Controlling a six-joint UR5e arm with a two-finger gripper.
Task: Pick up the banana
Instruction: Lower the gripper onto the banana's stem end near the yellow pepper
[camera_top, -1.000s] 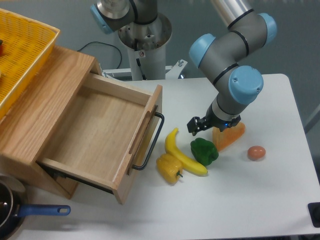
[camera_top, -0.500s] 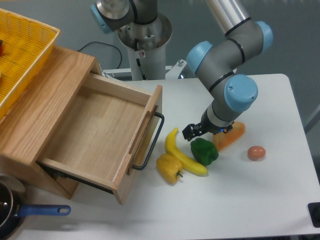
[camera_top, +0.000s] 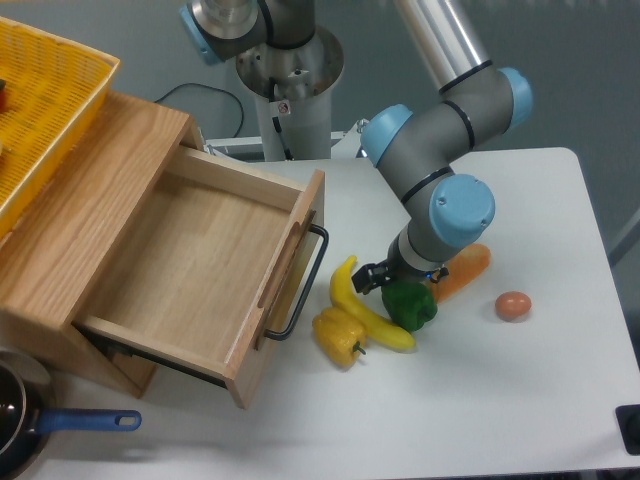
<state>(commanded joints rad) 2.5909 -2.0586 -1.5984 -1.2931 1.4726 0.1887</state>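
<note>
The banana (camera_top: 366, 310) lies flat on the worktop (camera_top: 480, 400), not yet picked up. It sits just right of the open drawer (camera_top: 190, 270) and its handle (camera_top: 305, 285), with a yellow pepper (camera_top: 338, 336) touching its lower side and a green pepper (camera_top: 409, 303) close against its right side. The gripper (camera_top: 372, 279) hangs low, right beside the banana's upper half and just above the green pepper. As far as can be judged, the approach is nearly done; closing on the fruit and lifting it are both left.

The fingers (camera_top: 366, 276) show only as a small dark shape under the wrist. They are apart, but whether they already touch the banana cannot be told. The arm hides part of the carrot (camera_top: 465, 268) behind it. An egg (camera_top: 512, 305) lies apart to the right. A yellow basket (camera_top: 45, 110) on the cabinet and a pan (camera_top: 30, 425) at the lower left are cut off by the picture's edge.
</note>
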